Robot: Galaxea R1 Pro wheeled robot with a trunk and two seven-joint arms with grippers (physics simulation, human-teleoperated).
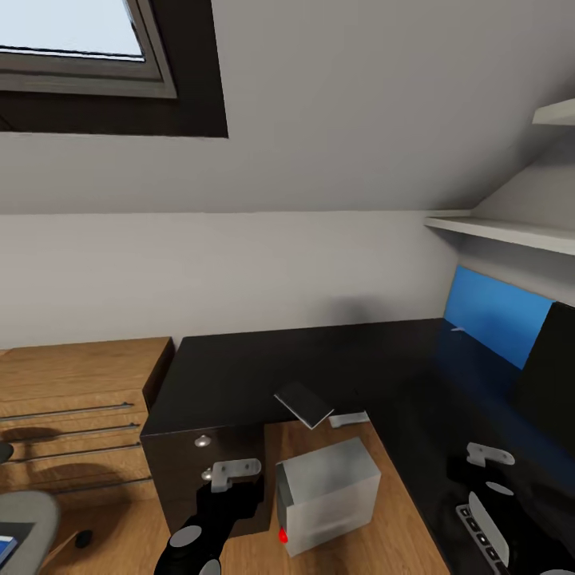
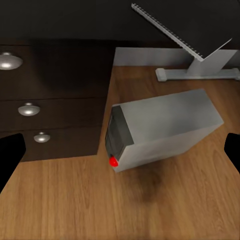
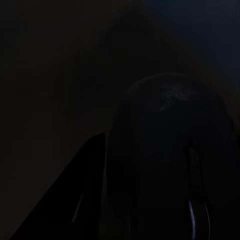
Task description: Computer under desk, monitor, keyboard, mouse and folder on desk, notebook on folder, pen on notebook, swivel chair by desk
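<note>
My left gripper (image 1: 231, 471): it hangs above the wood floor, in front of the drawer unit; the fingers (image 2: 10, 155) stand far apart at the two edges of my left wrist view and nothing is between them, so it is released.
My right gripper (image 1: 489, 457): it is low over the black desk top; if it is released or clenched I cannot tell, the right wrist view is too dark.
Mouse (image 3: 170, 160): a dark rounded shape very close before my right wrist camera; its exact direction I cannot tell.
Computer (image 1: 327, 493): it lies on the floor in the inner corner of the desk (image 1: 239, 367), just beside the drawer unit (image 2: 50, 100); the front with the red dot points left to the drawers and a little toward me, the long axis runs mostly left to right, the right end a little farther from me.
Notebook (image 1: 304, 403): it lies on the desk edge, one corner over the edge, above the computer.
Keyboard (image 1: 479, 533): on the desk at my right, near the right gripper; the long axis goes diagonally.
Monitor (image 1: 551, 375): on the desk at far right, the black side visible.
Swivel chair (image 1: 28, 515): at lower left, something blue on the seat.
Dresser (image 1: 72, 415): light wood, touching the left side of the desk.
</note>
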